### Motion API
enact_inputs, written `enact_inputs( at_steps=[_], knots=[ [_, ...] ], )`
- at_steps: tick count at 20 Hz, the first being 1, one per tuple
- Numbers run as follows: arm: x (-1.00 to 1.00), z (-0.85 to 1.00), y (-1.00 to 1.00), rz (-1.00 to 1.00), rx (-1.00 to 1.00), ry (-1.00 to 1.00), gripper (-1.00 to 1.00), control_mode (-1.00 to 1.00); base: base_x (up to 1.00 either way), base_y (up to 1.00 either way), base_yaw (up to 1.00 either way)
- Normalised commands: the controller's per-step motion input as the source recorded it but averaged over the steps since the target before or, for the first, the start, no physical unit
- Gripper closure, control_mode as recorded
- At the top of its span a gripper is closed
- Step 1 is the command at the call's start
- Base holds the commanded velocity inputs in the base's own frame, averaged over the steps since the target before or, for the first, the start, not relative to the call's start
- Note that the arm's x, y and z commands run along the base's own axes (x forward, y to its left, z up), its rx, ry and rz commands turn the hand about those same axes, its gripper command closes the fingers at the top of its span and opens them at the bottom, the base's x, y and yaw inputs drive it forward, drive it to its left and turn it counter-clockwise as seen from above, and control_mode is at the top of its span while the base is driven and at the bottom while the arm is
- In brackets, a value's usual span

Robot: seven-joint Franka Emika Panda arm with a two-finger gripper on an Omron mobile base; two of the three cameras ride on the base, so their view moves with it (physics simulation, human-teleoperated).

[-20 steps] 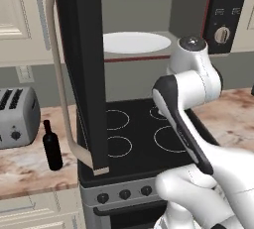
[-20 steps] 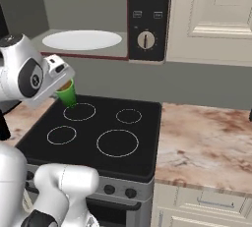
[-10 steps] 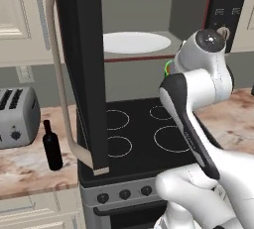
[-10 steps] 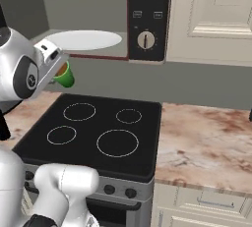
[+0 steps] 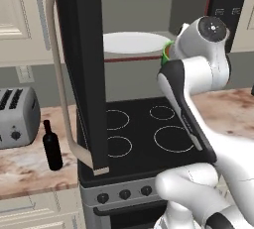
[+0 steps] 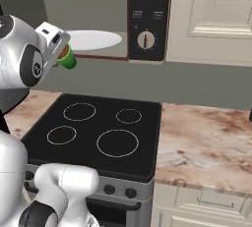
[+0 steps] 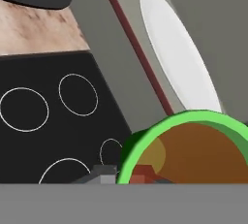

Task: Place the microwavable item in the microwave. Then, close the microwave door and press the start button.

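Note:
The microwavable item, a small bright green cup with brown contents, hangs in the air with my gripper shut on it. It is level with the lower front edge of the microwave, just outside the opening. In the left base view a sliver of the cup peeks out behind my wrist. In the hand view the cup's rim sits low, with the white turntable beyond it. The microwave door stands wide open to the left, its beige handle facing me.
A black four-ring stove lies below the cup. A dark wine bottle and a silver toaster stand on the counter to the left. Marbled counter runs to the right, under cream cabinets.
The arm has lifted the green cup from just above the stove's back rings up to the height of the microwave opening and closer to it.

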Motion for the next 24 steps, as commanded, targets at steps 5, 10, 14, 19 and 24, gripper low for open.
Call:
enact_inputs(
  at_steps=[5, 10, 14, 19, 24],
  knots=[
    [0.52, 0.05, 0.00, 0.03, 0.00, -0.03, 1.00, -1.00, 0.00, 0.00, 0.00],
    [0.64, 0.06, 0.00, 0.03, 0.00, -0.02, 1.00, -1.00, 0.00, 0.00, 0.00],
    [0.71, 0.16, 0.00, 0.04, 0.00, 0.00, 1.00, -1.00, 0.00, 0.00, 0.00],
    [0.80, 0.02, 0.01, 0.05, 0.00, 0.02, 1.00, -1.00, 0.00, 0.00, 0.00],
    [0.83, 0.00, 0.10, 0.05, 0.00, 0.10, 1.00, -1.00, 0.00, 0.00, 0.00]
  ],
)
